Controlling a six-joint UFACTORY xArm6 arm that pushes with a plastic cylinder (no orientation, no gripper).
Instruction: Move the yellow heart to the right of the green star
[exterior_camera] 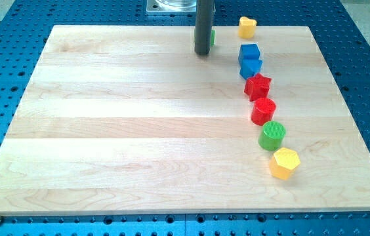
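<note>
Camera view: the yellow heart [247,27] – small, glossy, unmarked – sits at the board's [119,131] top edge, right of centre. My tip [203,52] rests beside a green block [211,37], mostly hidden – shape indeterminate. No legible writing.

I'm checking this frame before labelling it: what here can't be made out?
- Green block, camera view: my rod hides nearly all of it; its shape cannot be told.
- My tip: whether it touches that green block cannot be told.
- Yellow block at the view's top: too small to confirm a heart.
- Blue blocks: they overlap, so their shapes are unclear.
</note>
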